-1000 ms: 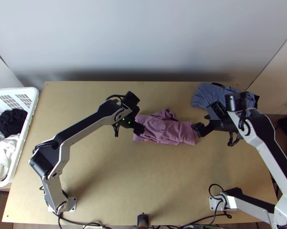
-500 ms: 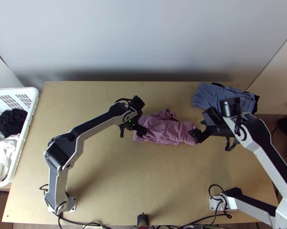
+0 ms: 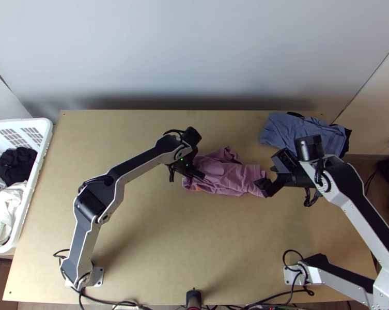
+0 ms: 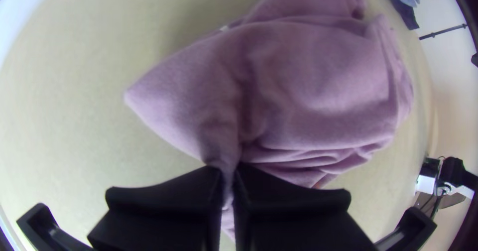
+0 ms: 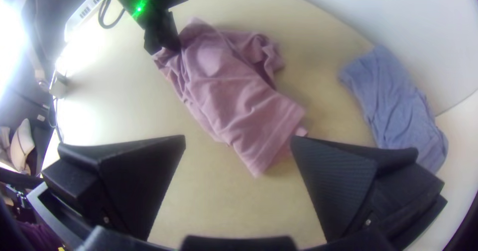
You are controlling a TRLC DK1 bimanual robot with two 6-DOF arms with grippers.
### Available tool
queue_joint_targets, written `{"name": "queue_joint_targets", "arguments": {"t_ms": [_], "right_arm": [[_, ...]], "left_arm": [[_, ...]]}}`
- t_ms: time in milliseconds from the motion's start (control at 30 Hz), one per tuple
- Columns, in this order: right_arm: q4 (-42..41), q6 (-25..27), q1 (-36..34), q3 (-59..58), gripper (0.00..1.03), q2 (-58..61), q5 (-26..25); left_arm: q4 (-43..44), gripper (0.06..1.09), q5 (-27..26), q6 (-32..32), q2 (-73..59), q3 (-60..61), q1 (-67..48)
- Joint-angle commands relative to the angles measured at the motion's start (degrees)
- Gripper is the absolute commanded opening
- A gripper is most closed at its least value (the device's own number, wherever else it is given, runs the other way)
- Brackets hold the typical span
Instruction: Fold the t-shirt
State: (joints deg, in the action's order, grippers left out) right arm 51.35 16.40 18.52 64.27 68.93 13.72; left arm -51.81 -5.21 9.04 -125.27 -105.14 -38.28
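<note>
Nearest me, the elbow of the left arm (image 3: 135, 161) has swung inward over the table (image 3: 158, 232) during the last 1.0 s, carrying its wrist toward the middle. Beyond it, the right gripper (image 5: 239, 140) has edged slightly nearer and inward; its 2 black fingers stand well spread around the straight-edged end of the t-shirt (image 3: 225, 178), with no grip on it. The t-shirt lies across the middle of the table, a creased, layered bundle. At its other end the left gripper (image 4: 228, 174) presses its 2 fingers together on a narrow pinch of pink cloth, and that end has drawn slightly inward with the wrist. Judged by this shift, the left end is being turned in or tidied, while the right gripper waits for its share; too long a drag could ruck the layers. Past the pinch, a bunched part juts from the far side. Farthest off, a blue-grey garment (image 3: 284, 129) rests at the far right.
</note>
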Motion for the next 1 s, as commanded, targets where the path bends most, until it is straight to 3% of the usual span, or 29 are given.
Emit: {"name": "queue_joint_targets", "arguments": {"t_ms": [0, 567, 633, 733, 833, 967], "right_arm": [[-2.05, 0.38, 0.72, -0.02, 0.98, 2.35, 0.0], [-8.2, 3.11, 12.41, 4.81, 0.98, 18.79, -0.27], [-9.43, 3.11, 14.26, 4.99, 0.98, 19.93, -0.53], [-10.75, 3.11, 16.98, 5.87, 0.98, 21.25, -1.5], [-13.21, 3.11, 18.92, 5.95, 0.98, 21.78, -1.76], [-15.49, 3.46, 22.26, 5.6, 0.98, 22.83, -3.96]], "left_arm": [[-1.71, 0.09, -0.94, 0.1, 1.44, -1.03, 2.16], [-1.01, 0.12, -8.32, 1.42, 9.17, 5.74, 12.09], [-1.01, 0.35, -8.32, 1.42, 9.43, 5.74, 12.18], [-1.27, 0.9, -8.15, 1.51, 10.14, 5.21, 11.92], [-1.71, 1.0, -7.62, 1.33, 11.98, 5.83, 11.74], [-1.71, 1.01, -6.21, 0.19, 14.71, 8.81, 12.18]]}}
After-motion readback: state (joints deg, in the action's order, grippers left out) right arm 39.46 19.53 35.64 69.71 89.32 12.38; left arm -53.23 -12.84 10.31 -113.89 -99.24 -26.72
